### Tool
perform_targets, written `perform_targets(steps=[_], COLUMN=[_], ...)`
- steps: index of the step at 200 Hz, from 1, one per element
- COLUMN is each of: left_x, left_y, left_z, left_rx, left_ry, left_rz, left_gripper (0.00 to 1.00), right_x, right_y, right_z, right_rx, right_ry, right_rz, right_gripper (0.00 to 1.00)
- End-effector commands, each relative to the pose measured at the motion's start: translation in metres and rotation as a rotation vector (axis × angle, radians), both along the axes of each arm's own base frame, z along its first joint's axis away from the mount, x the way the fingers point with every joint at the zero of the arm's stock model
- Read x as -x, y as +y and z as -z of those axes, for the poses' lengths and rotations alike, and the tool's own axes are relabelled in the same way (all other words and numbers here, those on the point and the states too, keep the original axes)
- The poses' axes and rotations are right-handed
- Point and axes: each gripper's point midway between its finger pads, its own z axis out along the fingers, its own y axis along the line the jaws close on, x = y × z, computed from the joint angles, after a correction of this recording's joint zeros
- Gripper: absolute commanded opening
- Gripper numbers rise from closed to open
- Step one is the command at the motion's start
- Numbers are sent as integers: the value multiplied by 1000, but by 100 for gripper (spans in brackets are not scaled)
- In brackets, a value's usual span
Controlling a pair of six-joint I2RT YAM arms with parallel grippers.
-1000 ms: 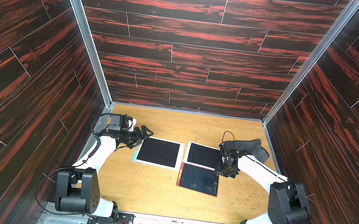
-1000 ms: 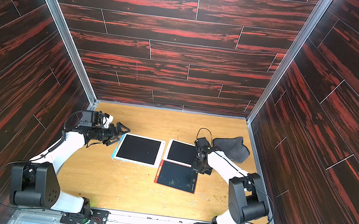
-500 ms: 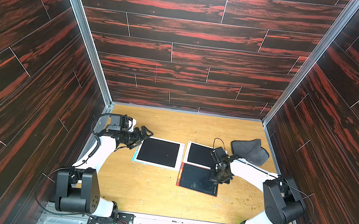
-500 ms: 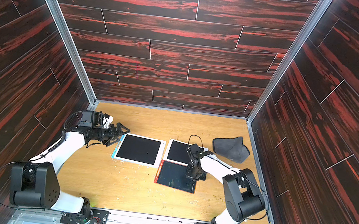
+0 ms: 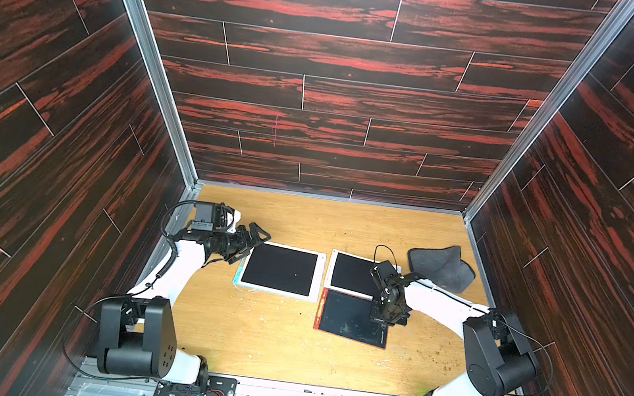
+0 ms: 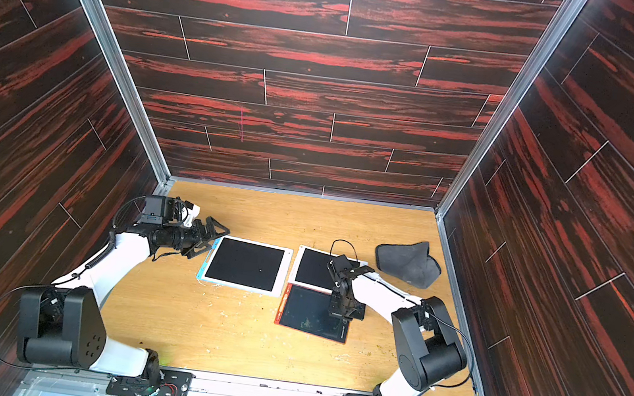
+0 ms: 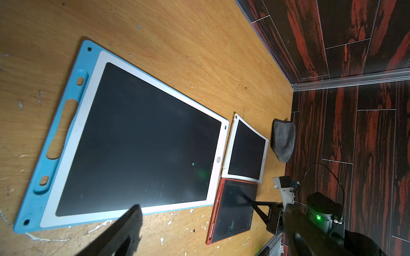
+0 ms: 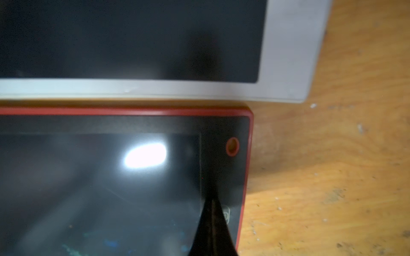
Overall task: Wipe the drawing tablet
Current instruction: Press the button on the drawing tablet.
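While the left gripper (image 5: 252, 247) hovers with fingers apart, the right gripper (image 5: 385, 320), fingers together, points down on the scribbled red tablet (image 5: 344, 325) near the table's (image 5: 266, 346) front, where pressing its erase button (image 8: 226, 215) seems next.

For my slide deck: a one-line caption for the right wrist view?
Shut right gripper over a corner of the red-framed tablet, beside the white-framed tablet.

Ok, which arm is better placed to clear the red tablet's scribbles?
Right, probably: the right tool, shut, points down at the edge of the red tablet, while the left tool, open, is beside the blue-framed tablet.
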Motion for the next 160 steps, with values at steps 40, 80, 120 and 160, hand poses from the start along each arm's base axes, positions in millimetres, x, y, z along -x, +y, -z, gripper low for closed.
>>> perform_targets(steps=[40,80,120,160], left_x=[0,0,1,1], left_y=[2,1,2,1], left_z=[-9,-9,-7,-6], left_rx=[-8,-4,-5,-5], left_ry=[-26,-25,-22,-19], left_rz=[3,3,3,2], left_gripper=[100,100,100,100], right_x=[0,-1,9,20], right_y=[0,-2,-7,-9], right_z=[-11,-16,-4,11], right_rx=[4,13,27,30], right_ry=[4,-4,29,68], right_rz=[6,4,18,28], right_gripper=[4,5,5,4])
